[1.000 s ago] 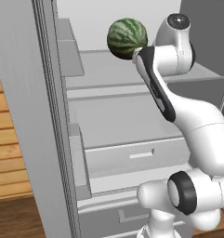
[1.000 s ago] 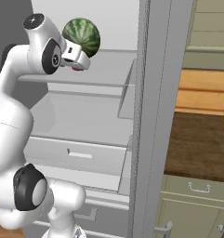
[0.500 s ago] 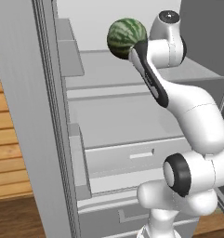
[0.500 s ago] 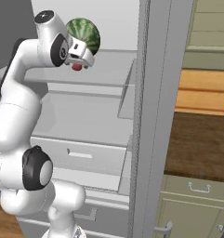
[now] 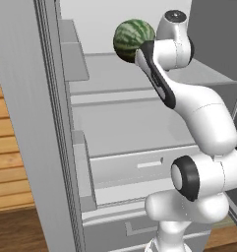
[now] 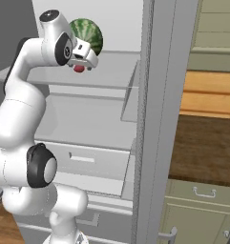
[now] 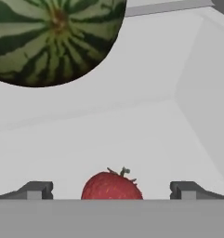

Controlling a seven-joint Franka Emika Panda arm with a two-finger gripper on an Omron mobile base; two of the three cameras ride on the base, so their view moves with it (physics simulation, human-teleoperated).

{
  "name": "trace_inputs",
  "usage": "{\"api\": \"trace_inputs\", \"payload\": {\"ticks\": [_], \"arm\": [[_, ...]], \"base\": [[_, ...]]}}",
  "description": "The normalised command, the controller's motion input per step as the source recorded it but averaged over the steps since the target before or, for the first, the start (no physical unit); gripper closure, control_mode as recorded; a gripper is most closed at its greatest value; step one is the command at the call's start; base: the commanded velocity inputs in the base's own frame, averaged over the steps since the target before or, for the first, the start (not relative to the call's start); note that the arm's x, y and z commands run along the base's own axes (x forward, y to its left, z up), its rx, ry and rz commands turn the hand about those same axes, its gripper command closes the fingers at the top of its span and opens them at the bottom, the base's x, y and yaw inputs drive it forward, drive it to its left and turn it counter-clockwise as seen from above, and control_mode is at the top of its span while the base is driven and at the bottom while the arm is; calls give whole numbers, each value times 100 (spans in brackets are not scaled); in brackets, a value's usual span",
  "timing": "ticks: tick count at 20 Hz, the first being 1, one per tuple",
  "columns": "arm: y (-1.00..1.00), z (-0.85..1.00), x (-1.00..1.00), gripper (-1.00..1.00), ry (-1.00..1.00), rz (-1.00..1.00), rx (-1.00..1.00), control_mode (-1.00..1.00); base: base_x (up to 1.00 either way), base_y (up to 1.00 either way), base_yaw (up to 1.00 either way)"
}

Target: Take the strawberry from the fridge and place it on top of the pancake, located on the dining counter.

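1. Reaching into the open fridge (image 5: 51, 147), the gripper (image 7: 111, 190) sits spread wide, nothing pinched yet.
2. Strawberry (image 7: 112, 186) lies between the fingertips on the upper shelf (image 7: 132, 130), toward its front edge, I think, so closing should catch it.
3. Watermelon (image 7: 48, 37) sits behind it, clear of the fingers.

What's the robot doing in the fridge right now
The white arm is reaching onto an upper shelf of the open fridge, going for the strawberry. In the hand view the claw is open, with the strawberry sitting between its two fingertips, neither one touching it. The big watermelon sits on the same shelf just beyond. Nothing has been picked up yet.
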Motion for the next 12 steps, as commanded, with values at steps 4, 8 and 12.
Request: {"api": "trace_inputs", "payload": {"ticks": [4, 8, 12], "arm": [[0, -13, 0, -100, 0, 0, 0, -100], [0, -20, 0, -100, 0, 0, 0, -100], [0, -26, 0, 100, 3, 0, -2, -100]], "base": [[0, 0, 0], [0, 0, 0], [0, 0, 0]]}}
